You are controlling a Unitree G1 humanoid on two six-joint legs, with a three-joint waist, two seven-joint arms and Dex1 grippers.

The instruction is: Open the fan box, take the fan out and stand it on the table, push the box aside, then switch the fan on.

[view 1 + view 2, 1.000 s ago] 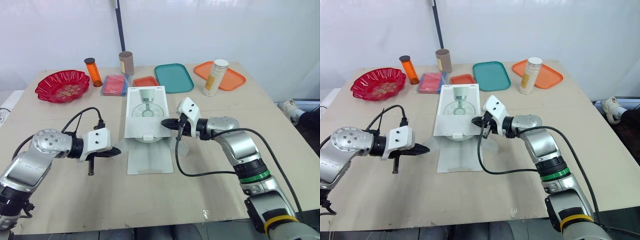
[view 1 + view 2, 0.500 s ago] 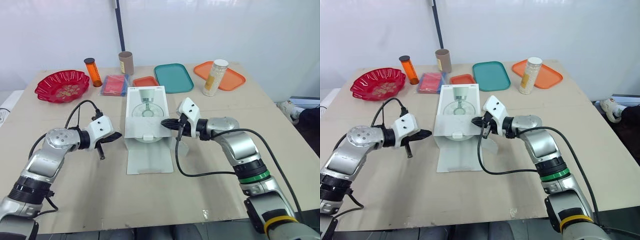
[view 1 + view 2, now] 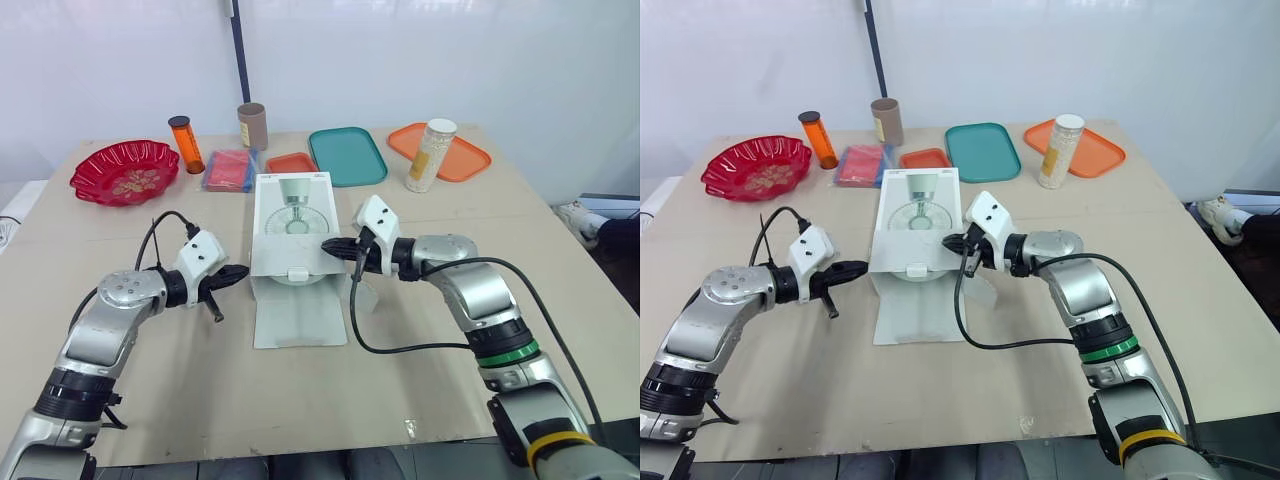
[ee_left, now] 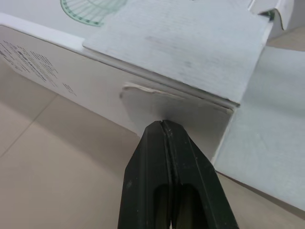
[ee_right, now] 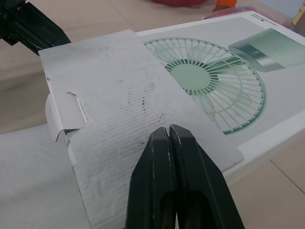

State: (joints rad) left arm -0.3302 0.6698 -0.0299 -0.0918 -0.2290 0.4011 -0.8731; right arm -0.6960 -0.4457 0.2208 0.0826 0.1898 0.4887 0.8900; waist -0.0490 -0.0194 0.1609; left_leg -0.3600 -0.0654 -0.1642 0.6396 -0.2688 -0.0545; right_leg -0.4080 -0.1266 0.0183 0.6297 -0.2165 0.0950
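Note:
The white fan box (image 3: 291, 225), printed with a green fan, lies flat at mid-table. Its near end is open, and a long flap (image 3: 300, 315) is spread on the table in front of it. A grey inner flap (image 5: 124, 95) is folded back over the box top. My left gripper (image 3: 240, 271) is shut, its tips against the box's left wall at the open end, by a small side tab (image 4: 143, 95). From the right, my right gripper (image 3: 327, 245) is shut with its tips resting on the grey flap's edge. The fan itself is hidden.
Along the far edge stand a red bowl (image 3: 125, 171), an orange bottle (image 3: 186, 144), a brown tube (image 3: 252, 125), a pink packet (image 3: 230, 169), a small orange tray (image 3: 292, 162), a teal tray (image 3: 347, 155), and an orange tray (image 3: 465, 158) with a white jar (image 3: 432, 154).
My left gripper swung forward and to the right, from beside the spread flap up to the box's left front corner. The right gripper and the box stayed still.

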